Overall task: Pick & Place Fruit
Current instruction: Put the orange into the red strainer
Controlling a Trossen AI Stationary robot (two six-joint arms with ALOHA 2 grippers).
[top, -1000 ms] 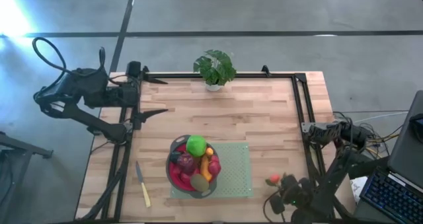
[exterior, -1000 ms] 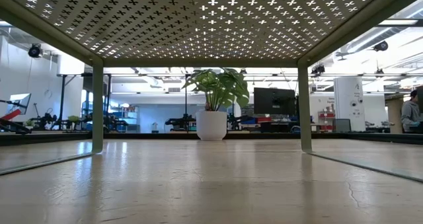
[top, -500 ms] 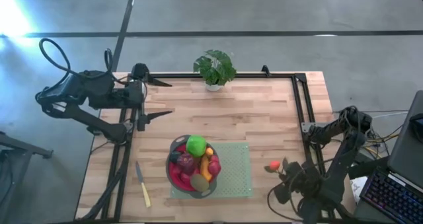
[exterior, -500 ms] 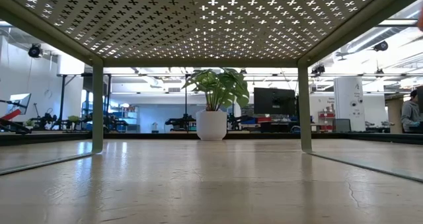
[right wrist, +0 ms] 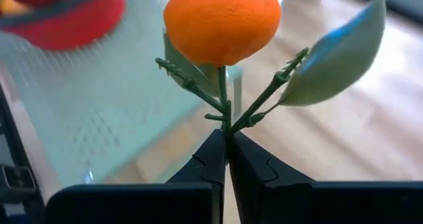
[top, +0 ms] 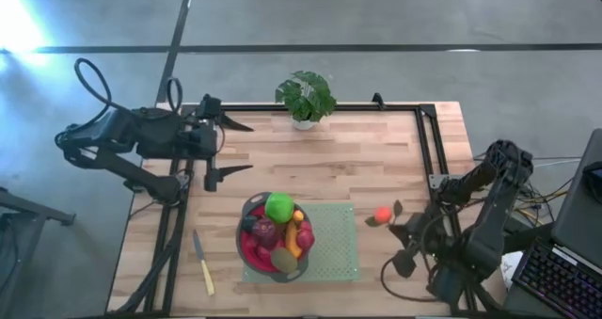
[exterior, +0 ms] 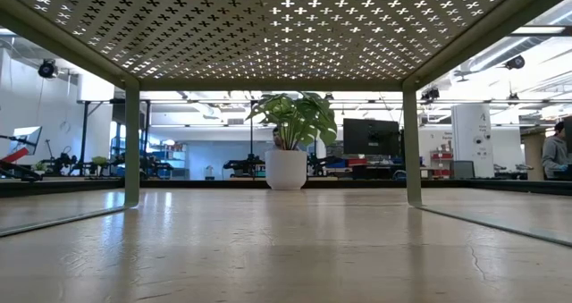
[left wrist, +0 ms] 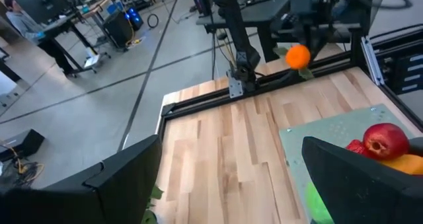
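A small orange fruit (right wrist: 221,22) with a green stem and leaves (right wrist: 337,59) is held up by my shut right gripper (top: 403,229). It hangs just right of the green mat (top: 334,253); the left wrist view also shows this orange fruit (left wrist: 299,56). A red bowl (top: 252,253) stands on the mat. It holds a green ball (top: 279,207), a red apple (left wrist: 383,139) and other fruit pieces. My left gripper (top: 240,148) stays open over the table's far left part, touching nothing. My right gripper pinches the fruit's thin green stem (right wrist: 226,128) between its two fingertips, just below where the leaf stalks branch off. The fingers slant down from the table's right near side. The fruit sits beyond the fingertips, lifted clear of the table.
A potted plant (top: 306,96) stands at the far edge, also seen as a white pot (exterior: 286,169) in the low view. A pale-handled knife (top: 203,263) lies near the front left. A black frame rail (top: 428,159) runs along the right side.
My right gripper has risen from the near right corner and gone toward the far edge, turning its wrist. It carries the orange fruit from low beside the frame to a spot right of the mat. My left gripper has edged toward the table's right.
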